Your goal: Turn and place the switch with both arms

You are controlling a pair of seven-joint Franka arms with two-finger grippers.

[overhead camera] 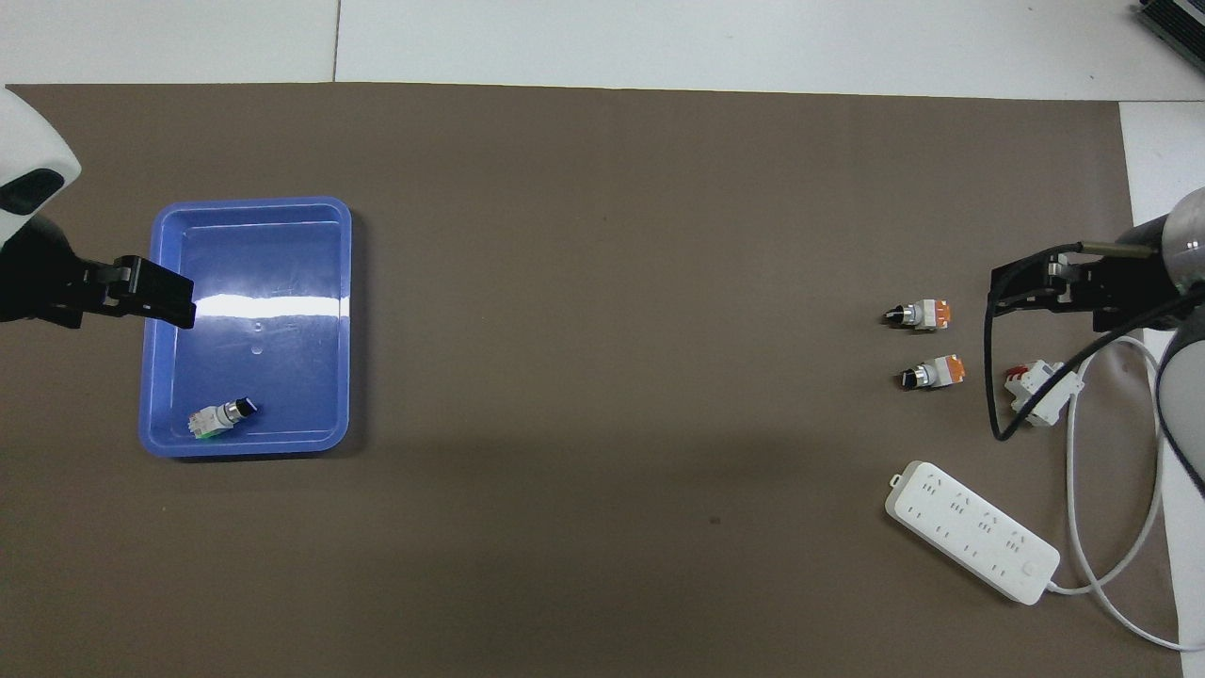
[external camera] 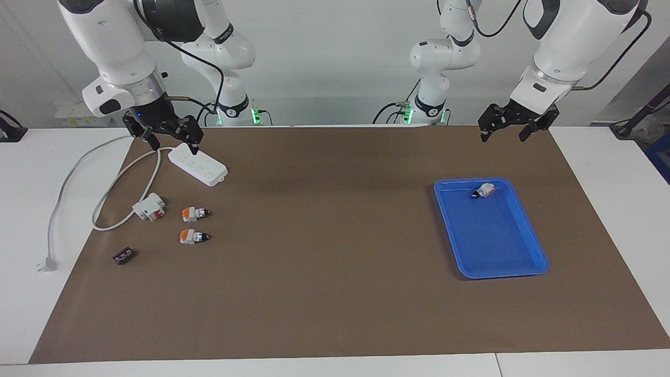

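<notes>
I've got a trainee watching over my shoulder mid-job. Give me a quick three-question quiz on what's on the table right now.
1. How many switches lie on the brown mat outside the blue tray?
2. True or false: the left gripper is holding a switch.
3. The switch in the tray lies at which end of the tray: a) nearer the robots, b) farther from the robots?

Key
1. Two, beside the white-and-red block.
2. False; its jaws stand open and empty, as do the right gripper's.
3. a

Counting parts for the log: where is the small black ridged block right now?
The small black ridged block lies on the brown mat at the right arm's end of the table, farther from the robots than the white-and-red block; only the facing view shows it.
</notes>
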